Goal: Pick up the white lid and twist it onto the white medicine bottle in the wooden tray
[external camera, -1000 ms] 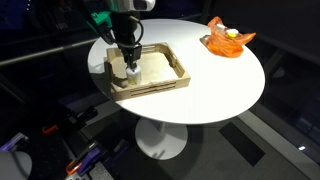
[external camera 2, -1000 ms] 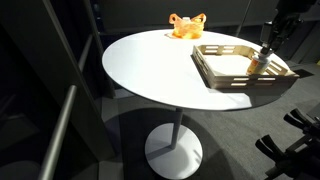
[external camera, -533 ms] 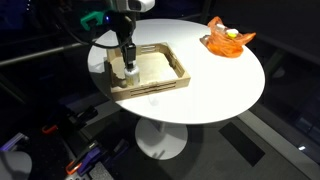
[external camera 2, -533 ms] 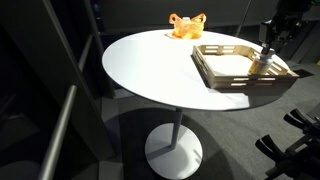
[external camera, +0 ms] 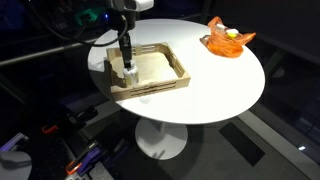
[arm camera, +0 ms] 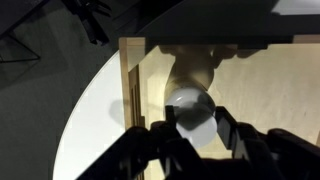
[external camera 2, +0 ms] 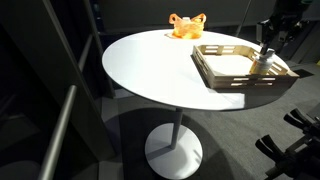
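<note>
The wooden tray (external camera: 160, 70) sits on the round white table, also seen in the other exterior view (external camera 2: 235, 68) and the wrist view (arm camera: 130, 80). The small white medicine bottle (external camera: 130, 74) stands upright in the tray's corner, seen in both exterior views (external camera 2: 262, 66). My gripper (external camera: 127, 62) hangs straight down over it (external camera 2: 266, 54). In the wrist view the bottle (arm camera: 193, 72) lies under my gripper (arm camera: 198, 128). The fingers (arm camera: 229, 128) press both sides of the white lid (arm camera: 203, 128), which rests at the bottle's top.
An orange crinkled bag (external camera: 229, 39) stands at the far side of the table from the tray, also seen in an exterior view (external camera 2: 185, 26). The table edge (arm camera: 85, 100) runs close beside the tray's wall. Dark stands and gear stand on the floor around the table.
My gripper has turned about its vertical axis above the bottle and stands at the same height. The bottle and tray have not moved.
</note>
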`<state>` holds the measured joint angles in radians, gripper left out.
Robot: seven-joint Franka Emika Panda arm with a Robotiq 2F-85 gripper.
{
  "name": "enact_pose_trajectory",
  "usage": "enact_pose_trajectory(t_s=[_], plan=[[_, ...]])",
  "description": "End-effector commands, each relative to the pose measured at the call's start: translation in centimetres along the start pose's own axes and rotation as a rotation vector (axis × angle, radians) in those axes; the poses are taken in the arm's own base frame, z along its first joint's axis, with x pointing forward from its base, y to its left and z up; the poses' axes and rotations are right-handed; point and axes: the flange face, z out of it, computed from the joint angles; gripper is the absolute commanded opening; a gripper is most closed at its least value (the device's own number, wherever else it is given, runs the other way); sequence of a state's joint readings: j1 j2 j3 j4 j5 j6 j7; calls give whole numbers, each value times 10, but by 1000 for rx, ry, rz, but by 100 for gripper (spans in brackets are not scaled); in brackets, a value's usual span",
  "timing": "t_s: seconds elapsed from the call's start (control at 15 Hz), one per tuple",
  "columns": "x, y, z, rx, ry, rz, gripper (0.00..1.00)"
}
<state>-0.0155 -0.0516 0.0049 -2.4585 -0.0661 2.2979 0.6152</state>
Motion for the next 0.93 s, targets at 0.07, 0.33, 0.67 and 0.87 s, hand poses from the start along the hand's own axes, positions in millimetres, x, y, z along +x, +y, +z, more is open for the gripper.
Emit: enact_pose_trajectory(t_s=[0.07, 0.33, 0.67, 0.87], plan=[[0, -7, 6, -16, -36, 35, 71], [-1, -8, 12, -10, -54, 18, 99], [1, -6, 5, 37, -49, -27, 100], [4, -5, -2, 55, -28, -106, 100]])
